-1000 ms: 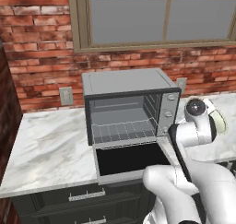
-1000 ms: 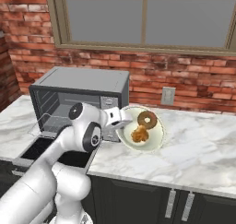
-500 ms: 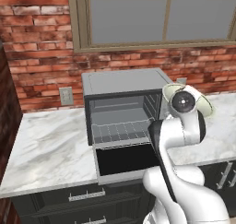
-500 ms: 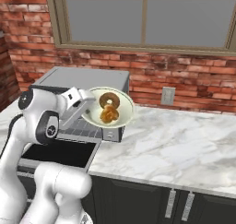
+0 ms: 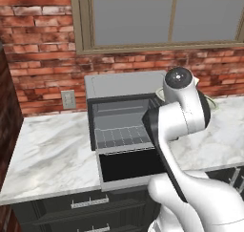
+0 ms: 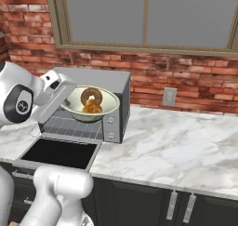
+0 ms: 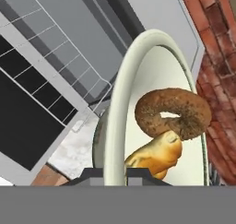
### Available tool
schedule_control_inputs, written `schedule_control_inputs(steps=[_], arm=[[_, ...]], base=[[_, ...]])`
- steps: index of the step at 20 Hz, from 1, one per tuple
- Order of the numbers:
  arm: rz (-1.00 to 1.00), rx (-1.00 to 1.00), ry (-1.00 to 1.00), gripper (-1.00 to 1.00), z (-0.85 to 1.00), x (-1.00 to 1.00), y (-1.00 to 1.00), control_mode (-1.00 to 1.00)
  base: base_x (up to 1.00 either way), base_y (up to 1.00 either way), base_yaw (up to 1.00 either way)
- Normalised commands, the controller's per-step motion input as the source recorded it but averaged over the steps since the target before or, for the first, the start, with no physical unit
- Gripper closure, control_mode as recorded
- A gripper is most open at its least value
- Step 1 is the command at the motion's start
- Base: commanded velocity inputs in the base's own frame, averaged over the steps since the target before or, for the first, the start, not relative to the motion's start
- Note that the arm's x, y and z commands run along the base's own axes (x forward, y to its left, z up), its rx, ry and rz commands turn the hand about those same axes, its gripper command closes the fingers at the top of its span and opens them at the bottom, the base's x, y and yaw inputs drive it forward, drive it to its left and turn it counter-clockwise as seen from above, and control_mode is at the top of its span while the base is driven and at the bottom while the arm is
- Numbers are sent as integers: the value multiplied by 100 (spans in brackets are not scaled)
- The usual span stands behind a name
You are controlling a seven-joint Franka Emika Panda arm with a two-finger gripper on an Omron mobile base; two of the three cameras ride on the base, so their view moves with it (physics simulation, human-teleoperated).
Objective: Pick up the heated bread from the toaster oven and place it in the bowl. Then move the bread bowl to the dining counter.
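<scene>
The toaster oven point(image 6: 88, 104) sits on the table point(image 6: 176, 150), against the brick wall point(image 6: 195, 81), with its door point(image 6: 58, 153) dropped open in front. The bowl point(image 6: 90, 104) hangs in front of the toaster oven, off the table. In the bowl, the donut point(image 6: 91, 96) lies behind the bread point(image 6: 92, 108).

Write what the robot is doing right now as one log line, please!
phase: carrying bowl | gripper: shut on bowl rim, lifted | in bowl: heated bread, brown ring | toaster oven: door open

Donut point(image 6: 91, 96): dark brown ring, tilted.
Bench point(image 6: 186, 150): white grey-veined marble, dark cabinets below.
Wall point(image 5: 38, 59): red brick.
Outlet point(image 6: 169, 96): on wall.
Window point(image 6: 148, 16): above.
</scene>
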Motion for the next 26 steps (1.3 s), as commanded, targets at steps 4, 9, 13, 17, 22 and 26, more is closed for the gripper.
schedule_control_inputs(steps=[4,9,13,17,22,26], arm=[[2,0,0,100,0,-27,0,100],[0,0,0,100,0,0,0,100],[0,0,0,100,0,0,0,100],[0,0,0,100,0,0,0,100],[0,0,0,100,0,0,0,100],[0,0,0,100,0,0,0,100]], base=[[-50,0,26],[-76,-20,93],[-33,-11,100],[-8,0,100],[-3,0,100],[-14,0,100]])
